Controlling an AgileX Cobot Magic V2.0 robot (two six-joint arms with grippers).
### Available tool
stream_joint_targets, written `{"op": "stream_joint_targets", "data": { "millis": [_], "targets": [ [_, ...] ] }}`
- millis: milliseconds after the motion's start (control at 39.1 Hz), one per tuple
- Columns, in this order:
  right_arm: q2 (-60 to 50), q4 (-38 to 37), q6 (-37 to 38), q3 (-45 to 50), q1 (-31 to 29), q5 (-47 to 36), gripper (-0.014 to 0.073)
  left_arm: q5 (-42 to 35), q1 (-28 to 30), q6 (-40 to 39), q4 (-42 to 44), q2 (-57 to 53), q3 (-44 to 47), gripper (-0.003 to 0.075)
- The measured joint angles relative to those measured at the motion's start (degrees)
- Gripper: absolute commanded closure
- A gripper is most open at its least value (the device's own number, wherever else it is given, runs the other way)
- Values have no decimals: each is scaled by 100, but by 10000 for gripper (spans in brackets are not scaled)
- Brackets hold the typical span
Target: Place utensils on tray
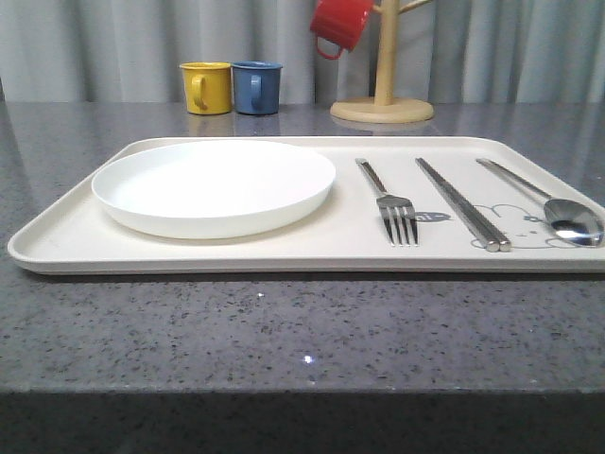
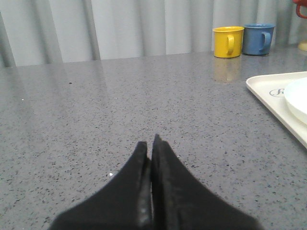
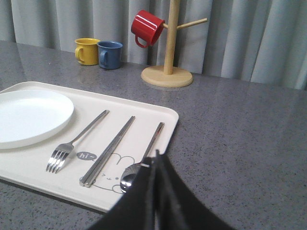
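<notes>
Task looked finished: fork [image 1: 392, 203], chopsticks [image 1: 460, 202] and spoon [image 1: 548, 204] all lay on the tray [image 1: 66, 241], side by side to the right of the white plate [image 1: 214, 184], handles pointing away from the robot, none touching each other. No utensil was left out on the countertop [image 1: 284, 331]. Left gripper [image 2: 152, 143] was closed with nothing in it, fingers pressed together, over bare counter beside the tray's left edge. Right gripper [image 3: 156, 156] was likewise closed and empty, held up and back, clear of the spoon and the tray. My read: nothing left to pick; no next move needed, the right arm already backed off clear of the spoon. Materials: utensils were polished metal, mirror-bright, the chopsticks a long thin pair, the spoon round-bowled. Tray was matte cream, flat, low rim, rounded corners, grey rabbit print under the chopstick tips. Plate was smooth and glossy. Counter was grey speckled stone, slightly reflective. Yellow mug [image 1: 207, 87] and blue mug [image 1: 256, 87] stood at the back, with a red mug [image 1: 338, 24] hung on a wooden mug tree [image 1: 383, 95].
</notes>
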Motion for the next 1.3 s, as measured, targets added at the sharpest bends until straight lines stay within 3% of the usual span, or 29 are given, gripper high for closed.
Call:
{"op": "stream_joint_targets", "data": {
  "millis": [639, 793, 971, 1125, 1304],
  "targets": [
    [0, 0, 0, 0, 0, 0, 662, 0, 0, 0, 0, 0, 0, 738],
    [-52, -222, 0, 271, -40, -309, 662, 0, 0, 0, 0, 0, 0, 738],
    [-95, -189, 0, 1471, -761, -1305, 662, 0, 0, 0, 0, 0, 0, 738],
    [-95, 2, 0, 2090, -1478, -1562, 662, 0, 0, 0, 0, 0, 0, 738],
    [-95, 40, 0, 2127, -1565, -1552, 662, 0, 0, 0, 0, 0, 0, 738]
  ]
}}
